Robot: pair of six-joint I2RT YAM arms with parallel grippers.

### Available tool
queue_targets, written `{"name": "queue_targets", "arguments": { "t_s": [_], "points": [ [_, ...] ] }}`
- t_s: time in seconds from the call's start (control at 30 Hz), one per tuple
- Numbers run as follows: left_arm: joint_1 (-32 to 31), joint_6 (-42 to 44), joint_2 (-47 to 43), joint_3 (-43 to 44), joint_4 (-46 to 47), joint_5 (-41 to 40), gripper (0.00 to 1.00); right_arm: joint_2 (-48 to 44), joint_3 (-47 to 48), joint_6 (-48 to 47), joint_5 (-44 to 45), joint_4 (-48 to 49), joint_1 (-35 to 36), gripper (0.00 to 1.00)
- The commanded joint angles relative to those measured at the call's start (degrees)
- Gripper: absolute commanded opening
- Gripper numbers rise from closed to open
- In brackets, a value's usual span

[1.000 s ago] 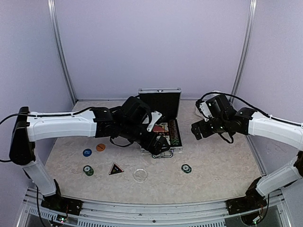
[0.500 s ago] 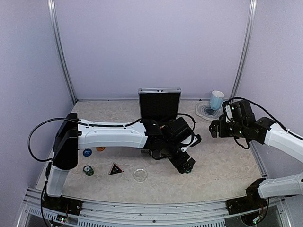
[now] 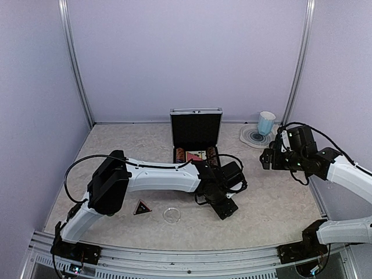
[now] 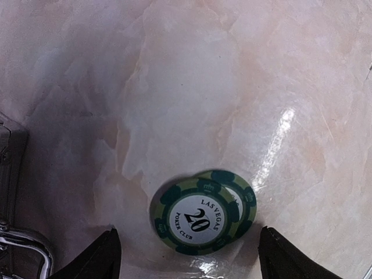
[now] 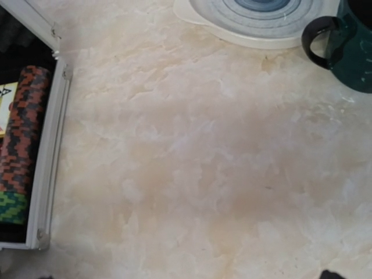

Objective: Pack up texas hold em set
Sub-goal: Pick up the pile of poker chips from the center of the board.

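— While stretched out over the bench (image 3: 273, 203), front right of the briefcase (image 3: 196, 129), hangs low: left hand (image 3: 224, 208). Over what?

— Over the green chip stack (image 4: 200, 218), lying flat on the bench, near the case's metal handle (image 4: 23, 241). Two chips, top one slid a little off the lower. Reads LAS VEGAS 20 POKER CLUB.

— Pinching it?

— No: fingers (image 4: 107, 256) spread wide, one tip either side of the stack, clear of it.

— And the right hand (image 3: 266, 158)?

— Raised above the right side of the bench, near the swirled coaster (image 3: 254, 137) and the light-blue mug (image 3: 267, 122). Spread wide as well, holding nothing. Looks down on bare bench, the case's right wall, a chip row (image 5: 23, 133) inside it, and a dark mug (image 5: 349, 52) just beside the coaster.

— Case itself?

— Back middle of the bench, open, black-lined lid upright, chip rows in the tray. Out in front, left of the left hand: black triangle (image 3: 142, 207) and clear disc (image 3: 171, 215), near each other, not touching.
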Motion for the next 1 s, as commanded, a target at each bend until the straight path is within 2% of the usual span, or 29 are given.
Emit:
{"name": "queue_targets", "arguments": {
  "t_s": [0.0,0.13,0.37,0.8,0.97],
  "points": [
    [-1.22,1.51,2.35,2.14,-1.11,-1.51,0.80,-0.81,0.06,-0.74,-0.60,1.41,-1.23,0.99],
    [-1.45,2.10,2.96,2.37,-0.41,-0.57,0.78,0.04,0.63,-1.26,-1.16,1.66,-2.30,0.99],
    [-1.59,2.10,3.90,2.91,-0.45,0.41,0.62,0.22,1.16,-1.62,-1.65,1.57,-2.90,0.99],
    [-1.85,3.08,3.82,2.97,1.22,5.20,0.61,0.56,0.88,-1.67,-2.62,2.19,-3.51,0.99],
    [-1.97,3.15,3.91,2.86,1.42,6.23,0.58,0.80,0.88,-1.89,-2.75,2.29,-3.61,0.99]
  ]
}}
